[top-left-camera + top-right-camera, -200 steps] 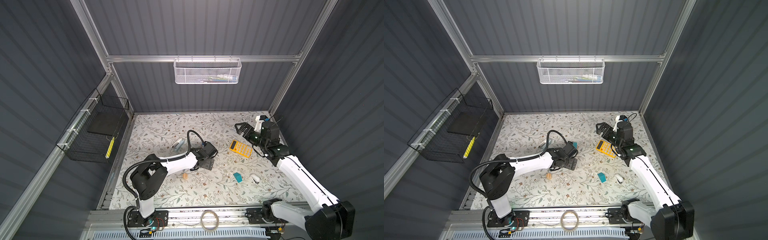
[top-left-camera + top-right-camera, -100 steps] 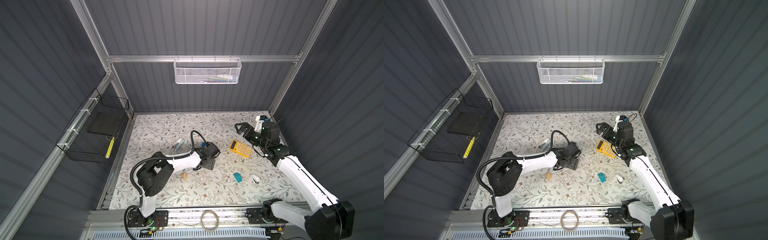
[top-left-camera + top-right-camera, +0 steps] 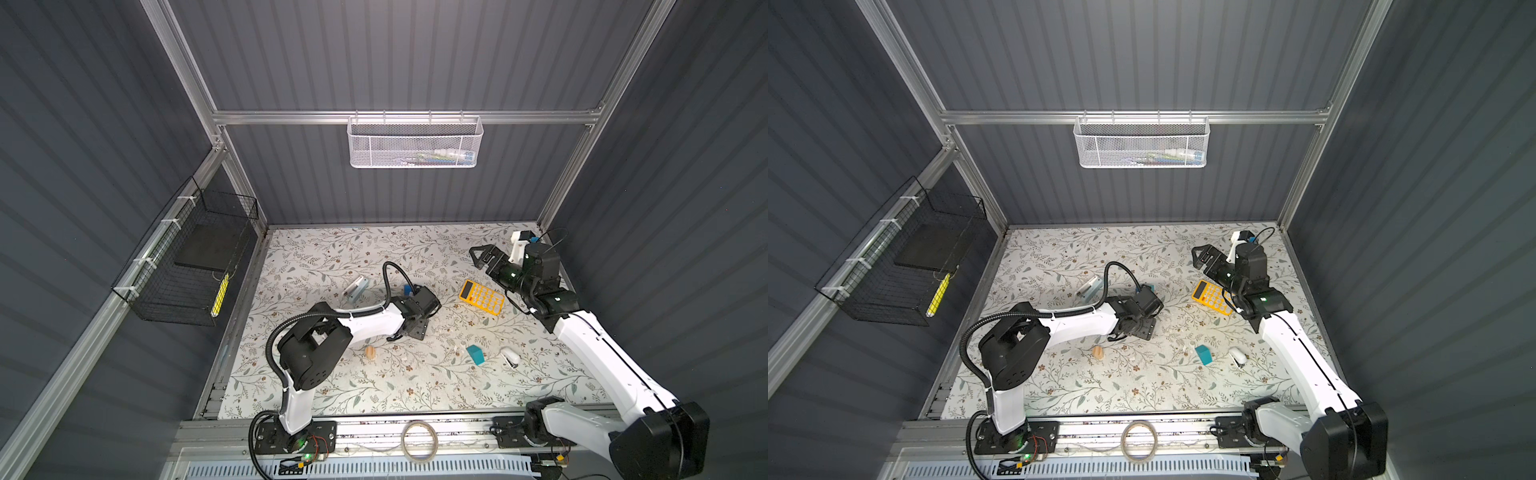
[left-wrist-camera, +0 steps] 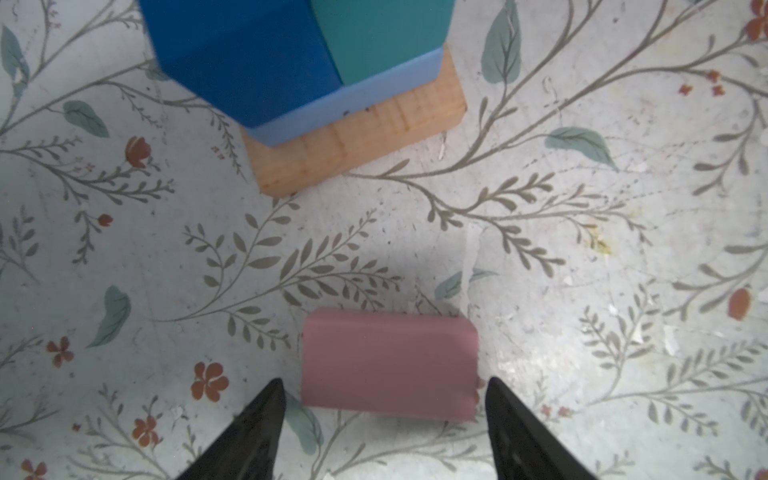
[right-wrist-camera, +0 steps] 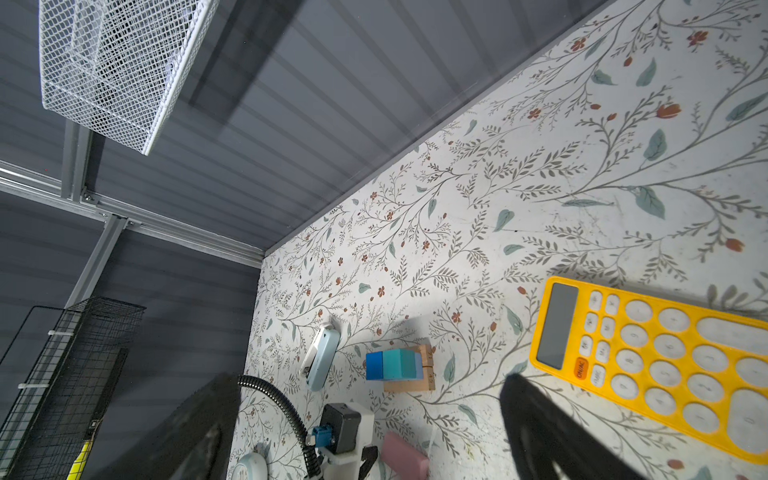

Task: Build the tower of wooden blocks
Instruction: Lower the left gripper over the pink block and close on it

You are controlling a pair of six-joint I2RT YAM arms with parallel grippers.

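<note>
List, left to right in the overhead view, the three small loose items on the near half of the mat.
Tan wooden piece → teal block → small white object.

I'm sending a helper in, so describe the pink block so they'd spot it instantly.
On the floral table, find the short blue-and-teal stack. Near it, lying flat inside the open left tool, is the pink block, the only pink piece and not stacked.

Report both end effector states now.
Left end effector: open, fingertips either side of the pink rectangular wood block, not clamped.
Right end effector: open, empty.
</note>
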